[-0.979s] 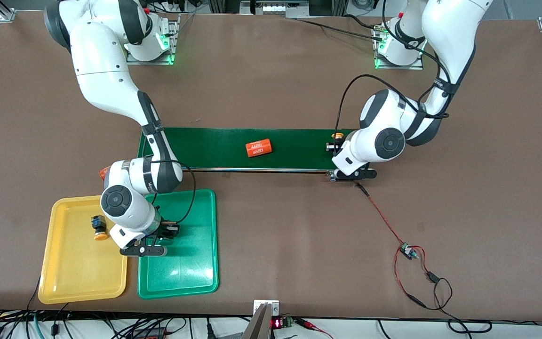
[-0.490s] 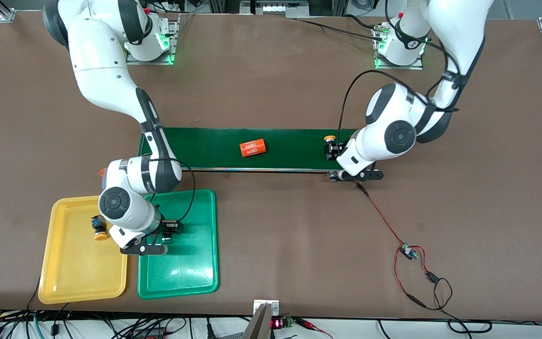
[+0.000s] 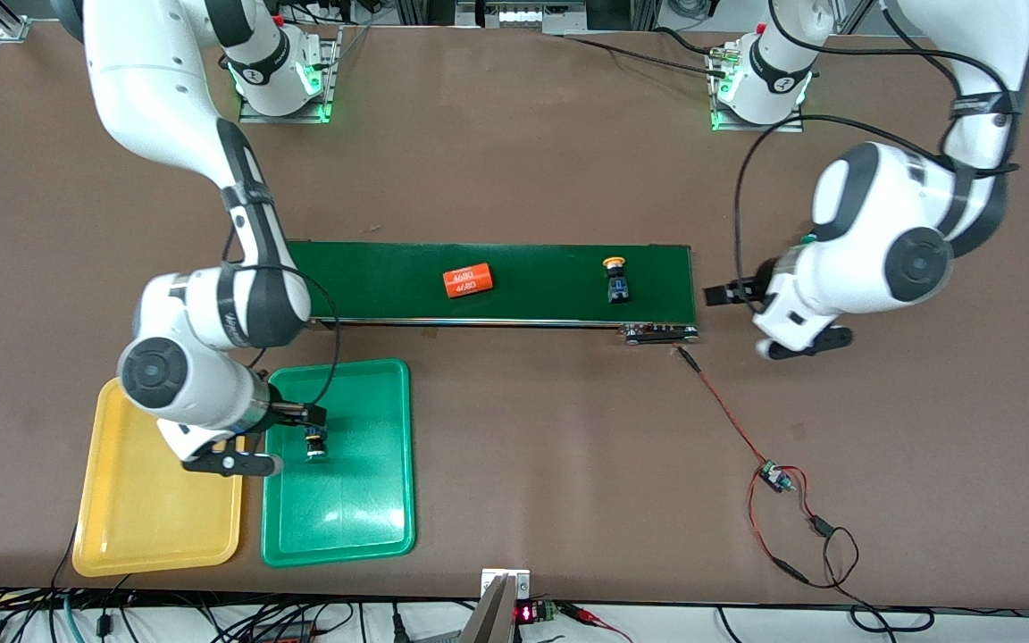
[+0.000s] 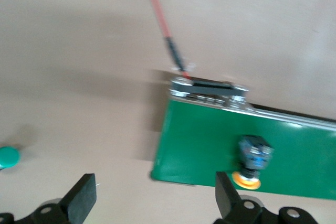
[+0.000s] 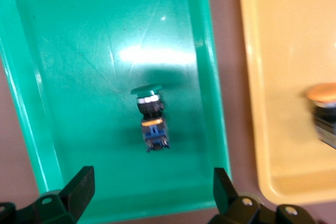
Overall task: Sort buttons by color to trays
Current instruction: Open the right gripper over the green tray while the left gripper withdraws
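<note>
A green-capped button (image 3: pixel 315 444) (image 5: pixel 150 116) lies on its side in the green tray (image 3: pixel 363 500) (image 5: pixel 68 51). My right gripper (image 3: pixel 298 415) (image 5: pixel 153 179) hangs open over that tray, well above the button. The yellow tray (image 3: pixel 139 518) (image 5: pixel 278 51) beside it holds a yellow-orange button (image 5: pixel 323 111), which the right arm hides in the front view. Another yellow-orange button (image 3: pixel 615 279) (image 4: pixel 251 161) lies on its side on the dark-green belt (image 3: pixel 532 268). My left gripper (image 3: pixel 722 293) (image 4: pixel 156 187) is open and empty over bare table, off the belt's end.
An orange cylinder printed 4680 (image 3: pixel 467 280) lies mid-belt. A red wire (image 3: pixel 729 420) runs from the belt's metal end piece (image 3: pixel 660 334) to a small board (image 3: pixel 773 478). A green round cap (image 4: pixel 8 157) shows at the edge of the left wrist view.
Both grippers opened. The right one let the green button down in the green tray; the left one left the yellow-orange button on the belt and drew away past the belt's end.
</note>
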`<state>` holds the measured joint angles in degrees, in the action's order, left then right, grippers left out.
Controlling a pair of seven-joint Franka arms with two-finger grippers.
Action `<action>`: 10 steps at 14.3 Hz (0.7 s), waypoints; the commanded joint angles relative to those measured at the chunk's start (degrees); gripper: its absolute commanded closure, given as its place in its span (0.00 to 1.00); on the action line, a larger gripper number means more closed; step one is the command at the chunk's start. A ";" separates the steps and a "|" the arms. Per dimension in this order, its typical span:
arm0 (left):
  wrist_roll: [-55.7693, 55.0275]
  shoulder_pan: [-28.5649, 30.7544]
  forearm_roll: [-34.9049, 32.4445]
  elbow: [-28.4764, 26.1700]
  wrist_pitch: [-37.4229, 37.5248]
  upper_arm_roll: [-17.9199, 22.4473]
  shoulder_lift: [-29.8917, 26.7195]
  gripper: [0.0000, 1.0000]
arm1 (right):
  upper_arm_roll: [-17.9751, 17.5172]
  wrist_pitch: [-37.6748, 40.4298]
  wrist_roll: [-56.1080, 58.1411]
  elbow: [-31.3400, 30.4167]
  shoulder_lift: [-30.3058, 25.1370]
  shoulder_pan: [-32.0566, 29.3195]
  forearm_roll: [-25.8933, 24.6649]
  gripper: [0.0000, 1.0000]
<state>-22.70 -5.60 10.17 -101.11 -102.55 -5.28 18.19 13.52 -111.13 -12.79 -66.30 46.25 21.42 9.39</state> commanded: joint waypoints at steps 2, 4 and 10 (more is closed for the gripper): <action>7.54 0.75 -6.26 -1.10 6.46 3.70 0.53 0.00 | 2.82 7.48 -0.22 -0.85 -6.94 -0.15 -0.33 0.00; 14.67 1.37 -10.76 -3.56 9.80 3.70 0.62 0.00 | 4.67 10.40 0.04 -0.77 -8.98 -0.42 -0.07 0.00; 25.93 2.17 -15.51 -15.06 11.49 3.44 -0.35 0.00 | 7.49 12.16 -0.14 -0.77 -13.19 0.11 -0.69 0.00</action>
<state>-0.96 -3.79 -2.39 -112.03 -91.10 -1.46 19.48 20.21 -99.59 -12.79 -66.21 34.73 21.21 9.19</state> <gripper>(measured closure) 0.000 0.000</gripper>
